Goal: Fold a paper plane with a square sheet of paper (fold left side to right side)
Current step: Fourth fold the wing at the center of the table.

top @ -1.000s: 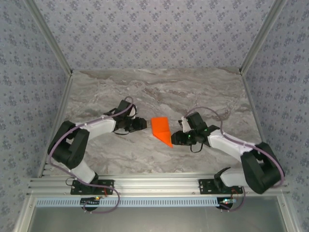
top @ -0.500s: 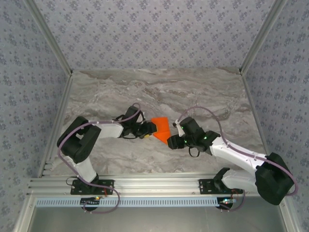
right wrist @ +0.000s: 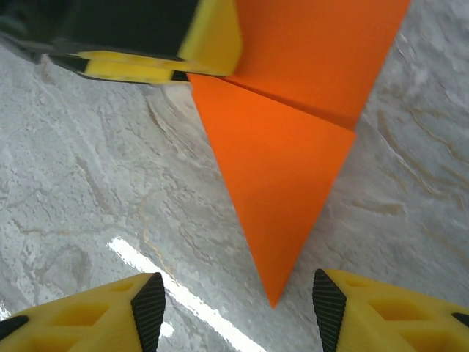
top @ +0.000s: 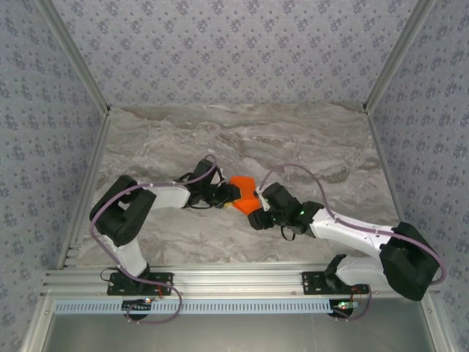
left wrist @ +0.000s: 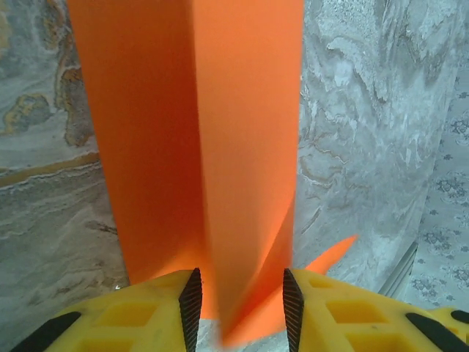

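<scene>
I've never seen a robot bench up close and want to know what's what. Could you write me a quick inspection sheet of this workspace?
Surface: marbled grey table, with some glare by the right gripper.
Job's things: orange paper, partly folded to a point, mid-table between the arms.
Clutter: nothing seen.
Grippers: left gripper, jaws apart astride a raised fold of the paper; right gripper open, with the paper's tip pointing between its fingers and not touching them.
Cables: purple cables run along both arms.
Surroundings: patterned walls; metal rail at the near edge.
</scene>
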Robot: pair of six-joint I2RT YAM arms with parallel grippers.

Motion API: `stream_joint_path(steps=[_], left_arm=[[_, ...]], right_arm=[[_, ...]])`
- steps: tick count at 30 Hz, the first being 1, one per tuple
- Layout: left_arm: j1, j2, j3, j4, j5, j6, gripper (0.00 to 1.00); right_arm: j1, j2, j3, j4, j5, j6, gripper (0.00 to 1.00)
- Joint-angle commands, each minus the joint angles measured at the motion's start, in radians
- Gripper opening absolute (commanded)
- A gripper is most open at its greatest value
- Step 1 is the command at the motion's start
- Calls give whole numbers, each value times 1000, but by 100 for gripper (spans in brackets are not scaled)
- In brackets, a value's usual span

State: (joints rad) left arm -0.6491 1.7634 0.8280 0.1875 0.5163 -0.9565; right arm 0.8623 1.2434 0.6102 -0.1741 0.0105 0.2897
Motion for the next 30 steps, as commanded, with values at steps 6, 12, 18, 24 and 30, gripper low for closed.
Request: stream_joint_path(steps=[6, 12, 18, 24, 30], left_arm=[[-3, -41, 60, -31, 30, -26, 37], [-3, -42, 79, -45, 36, -40, 37], [-3, -39, 95, -56, 44, -47, 37], [-2, -39, 103, -65, 45, -46, 37], [2, -43, 103, -88, 39, -31, 38]], right_arm=[[76, 157, 83, 72, 187, -79, 54], [88, 231, 102, 93, 236, -77, 50], [89, 273, 107, 95, 258, -71, 47], [87, 304, 113, 90, 276, -55, 38], [87, 308, 111, 89, 281, -45, 25]])
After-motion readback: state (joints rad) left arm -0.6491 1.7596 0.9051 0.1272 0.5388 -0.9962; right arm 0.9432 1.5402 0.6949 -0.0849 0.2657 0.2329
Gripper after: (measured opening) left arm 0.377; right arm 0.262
